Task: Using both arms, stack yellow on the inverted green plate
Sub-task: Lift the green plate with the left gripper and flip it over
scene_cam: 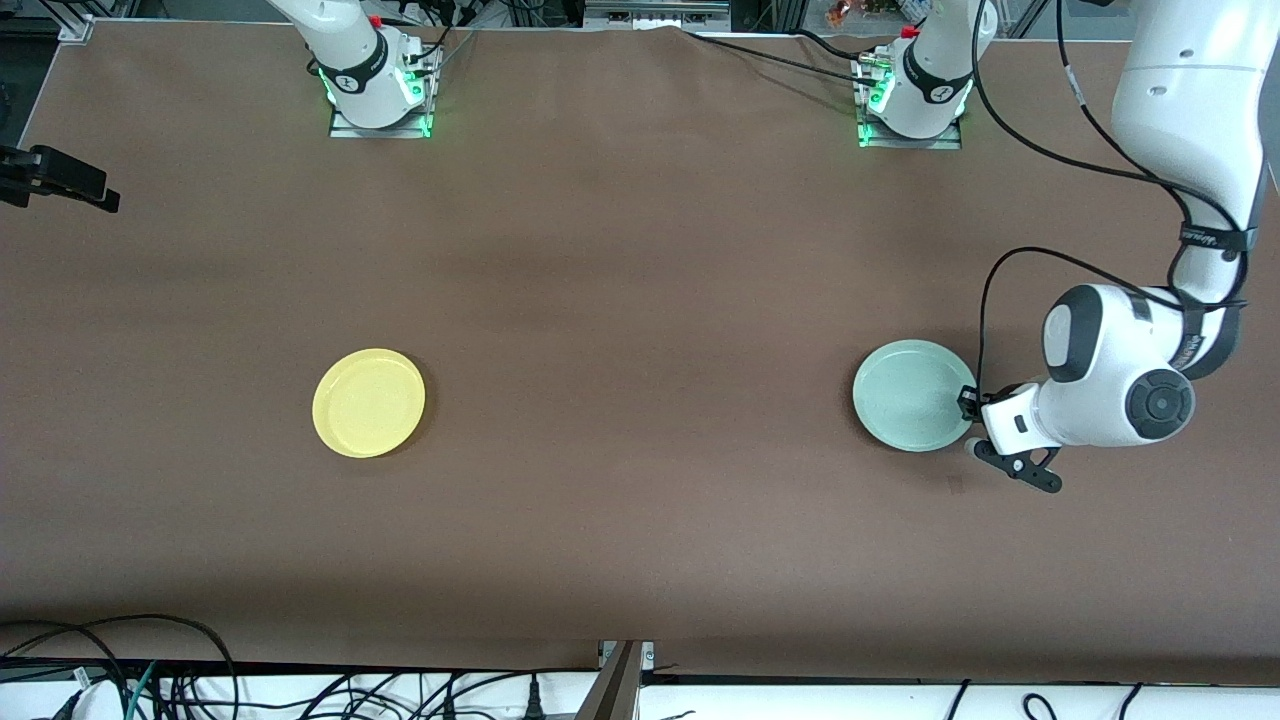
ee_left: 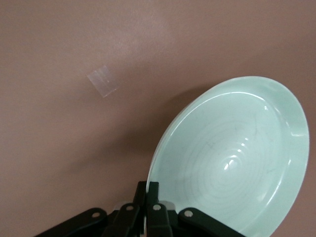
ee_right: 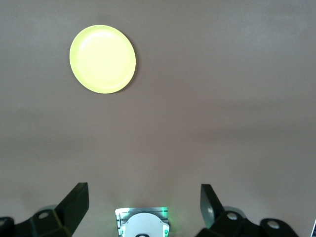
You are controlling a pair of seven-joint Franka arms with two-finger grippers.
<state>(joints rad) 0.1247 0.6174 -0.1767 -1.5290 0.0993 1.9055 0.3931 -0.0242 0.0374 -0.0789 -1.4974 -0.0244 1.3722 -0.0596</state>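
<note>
Rim of green plate (ee_left: pixel 237 163) vanishes between clamped left jaws.

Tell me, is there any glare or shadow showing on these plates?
Left wrist view: small white highlights gleam inside the green plate, pinched at its rim by the shut left gripper, and it casts a soft shadow on the brown cloth. Right wrist view: the yellow plate looks washed out and overbright.

Pale mint-green plate (scene_cam: pixel 908 392), bright yellow plate (scene_cam: pixel 368 402), plain brown table (scene_cam: pixel 640 300), white arms with dark grey joints
</note>
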